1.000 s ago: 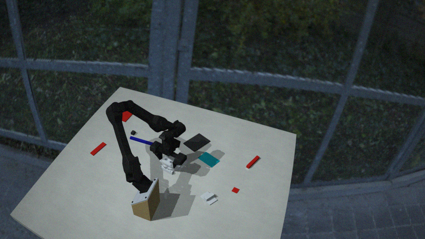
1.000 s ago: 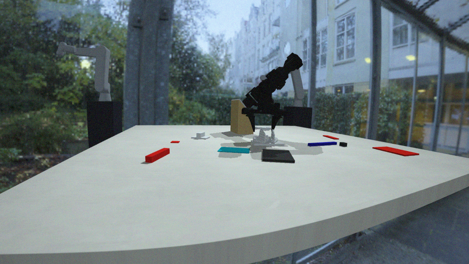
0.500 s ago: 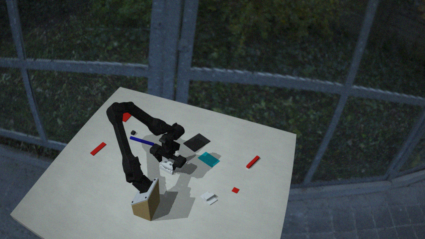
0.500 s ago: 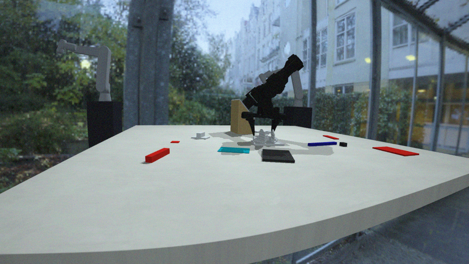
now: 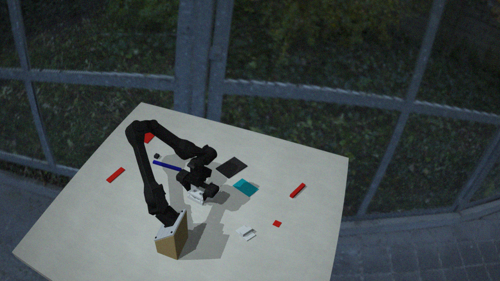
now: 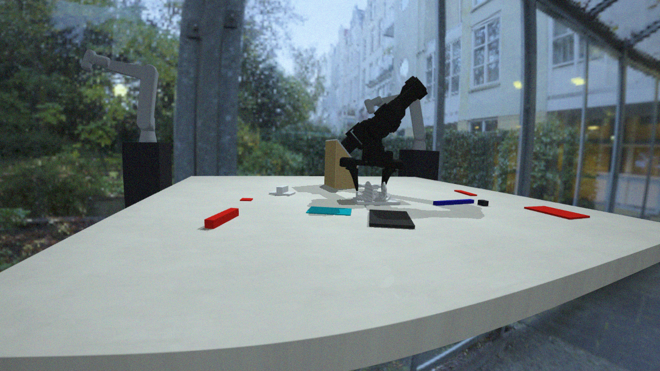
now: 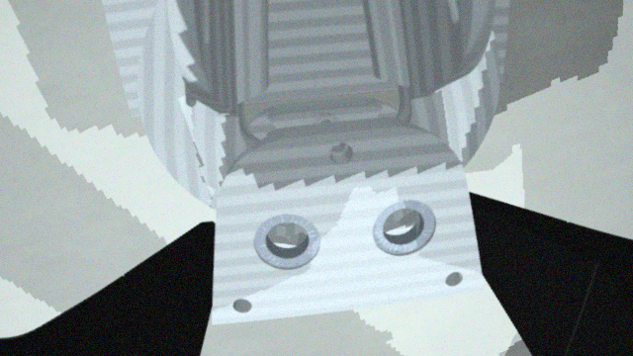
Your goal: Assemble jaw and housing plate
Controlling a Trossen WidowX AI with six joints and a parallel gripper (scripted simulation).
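The white housing plate (image 7: pixel 346 277) (image 5: pixel 196 193) has two round collared holes and is held between the black fingers of my gripper (image 7: pixel 337 220) (image 5: pixel 197 194) (image 6: pixel 369 187). It is low over the white gripper base (image 7: pixel 160 148) (image 6: pixel 393 203), at its near end in the wrist view. Something shows dark and pale inside both holes; I cannot tell whether the stubs are in them. The left jaw (image 7: pixel 213 59) and right jaw (image 7: pixel 440 59) stand side by side with a gap between them. Their pins and gear teeth are hidden under the plate. Whether the plate touches the base is unclear.
A teal plate (image 5: pixel 246 187) (image 6: pixel 329 211) and a black plate (image 5: pixel 231 167) (image 6: pixel 391 219) lie beyond the base. A blue bar (image 5: pixel 166 165) (image 6: pixel 452 202) lies to one side. A white stepped piece (image 5: pixel 246 232) (image 6: pixel 281 189) and several red pieces lie farther out.
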